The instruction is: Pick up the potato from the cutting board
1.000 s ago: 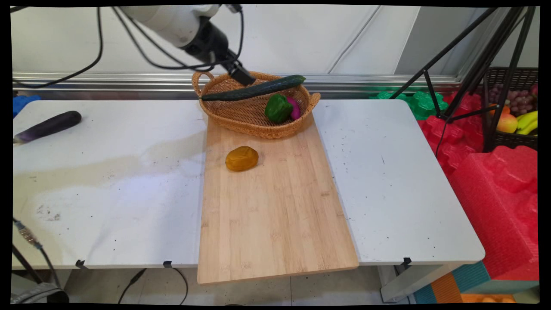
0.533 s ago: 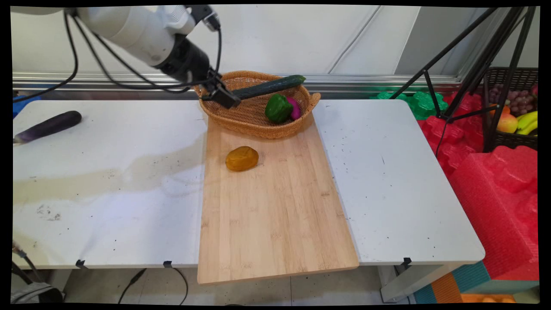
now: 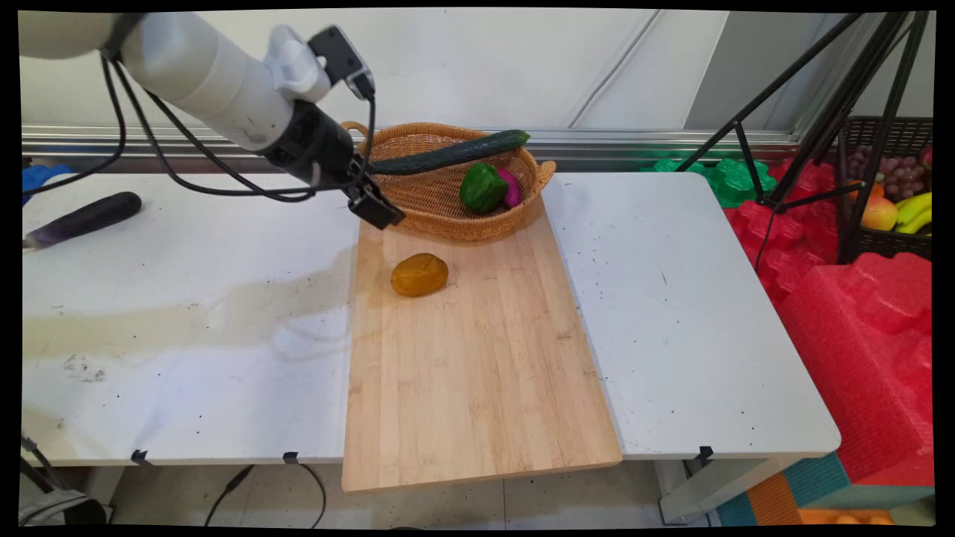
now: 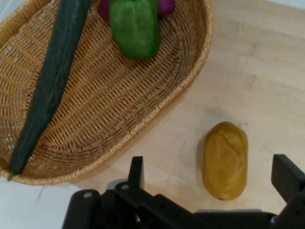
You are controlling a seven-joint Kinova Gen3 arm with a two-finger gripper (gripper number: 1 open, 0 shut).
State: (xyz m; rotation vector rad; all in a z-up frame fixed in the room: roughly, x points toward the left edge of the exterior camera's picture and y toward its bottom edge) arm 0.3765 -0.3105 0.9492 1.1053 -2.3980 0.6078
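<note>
The gripper (image 3: 377, 211) hangs in the upper left of the main view, at the basket's (image 3: 448, 216) left rim, its jaws spread wide and empty; in the hand view the potato (image 4: 225, 160) lies between the fingers (image 4: 287, 174), on the board (image 3: 477, 358); the cucumber (image 3: 448, 153) spans the basket, a green pepper (image 3: 481, 186) and something magenta (image 3: 512, 188) inside; an eggplant (image 3: 82, 218) rests on the surface (image 3: 186, 313) at far left.
</note>
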